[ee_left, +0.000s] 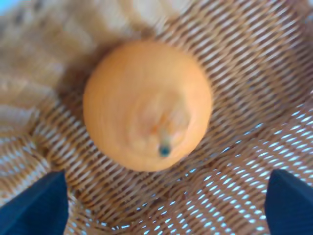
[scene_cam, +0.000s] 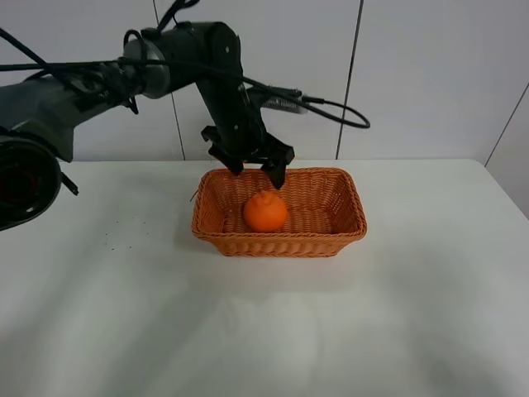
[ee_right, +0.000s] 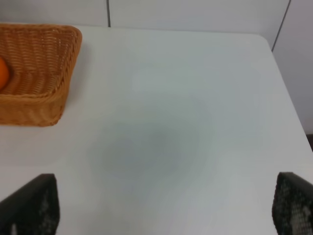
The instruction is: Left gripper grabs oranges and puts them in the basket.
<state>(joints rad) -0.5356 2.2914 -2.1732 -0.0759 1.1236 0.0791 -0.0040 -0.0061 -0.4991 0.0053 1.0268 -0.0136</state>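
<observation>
Your right gripper (ee_right: 161, 205) hangs over the white surface (ee_right: 186, 122), its two dark fingers (ee_right: 29, 205) spread wide, with the surface showing between them. To its left and farther off, the woven basket (ee_right: 41, 98) stands on the surface, and you can see a sliver of the orange (ee_right: 3, 73) inside it. Beyond the surface's far edge stands a pale panelled wall (ee_right: 195, 14).

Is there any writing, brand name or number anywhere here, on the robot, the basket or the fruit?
None to read. The basket, the orange, the left claw, the black arm, the white table and the wall show no letters, numbers or logos. The close-up of the orange is blurred, yet nothing like print shows there.
</observation>
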